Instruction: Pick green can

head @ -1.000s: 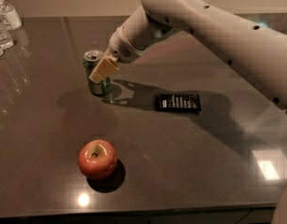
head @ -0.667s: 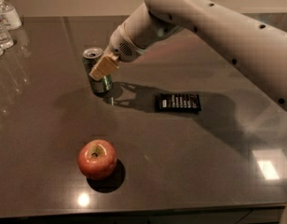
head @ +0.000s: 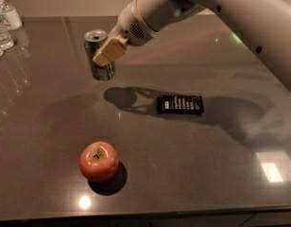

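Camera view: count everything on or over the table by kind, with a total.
Green can: 1, held by the claw, back left
Apple: 1
Black packet: 1
Bottles: 3 showing, far left edge
Total: 6

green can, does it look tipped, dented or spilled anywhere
No spill or dent shows. The green can leans a little, top toward the left, because the gripper is shut on it and holds it clear of the table at rear left; its shadow lies apart from it.
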